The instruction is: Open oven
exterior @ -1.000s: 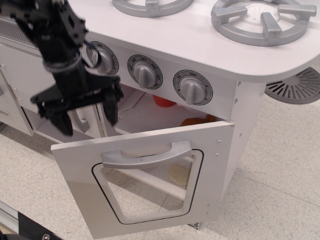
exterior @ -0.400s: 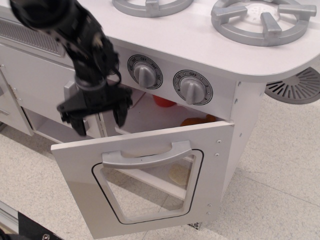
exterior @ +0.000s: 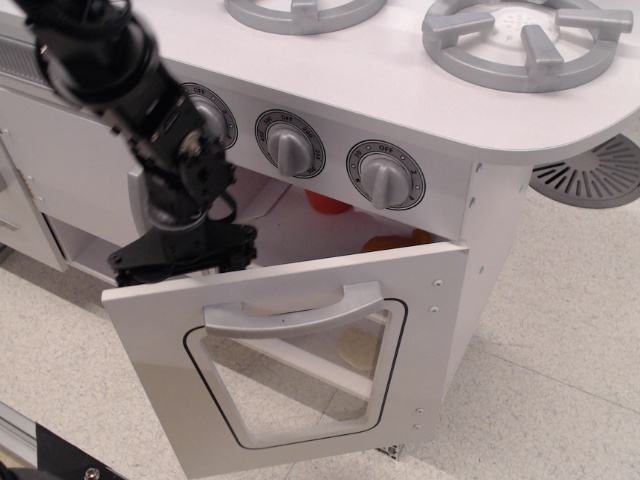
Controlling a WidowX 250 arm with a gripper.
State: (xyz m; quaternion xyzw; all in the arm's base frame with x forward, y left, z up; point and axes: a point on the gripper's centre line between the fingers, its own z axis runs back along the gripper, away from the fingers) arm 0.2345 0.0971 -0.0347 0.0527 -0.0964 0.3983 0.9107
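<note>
The white oven's door point(exterior: 432, 330) hangs partly open, tilted outward, with its clear rounded window point(exterior: 300, 385) and silver-grey bar handle point(exterior: 295, 312) facing me. Two grey dials point(exterior: 290, 145) show fully above it; my arm partly covers the third. My black gripper point(exterior: 185, 268) is open, pointing down, just behind the door's top edge at its left end. Its fingertips dip out of sight behind the door. A red thing point(exterior: 328, 203) and an orange thing point(exterior: 385, 243) lie inside the oven.
Two grey burners point(exterior: 520, 40) sit on the white cooktop. A grey slotted disc point(exterior: 595, 172) lies on the speckled floor at the right. A white cupboard front point(exterior: 60, 170) stands to the oven's left. A black bar point(exterior: 50, 455) crosses the bottom-left corner.
My gripper has moved right and down, from in front of the left dial to behind the door's top left edge. The door has not moved.
</note>
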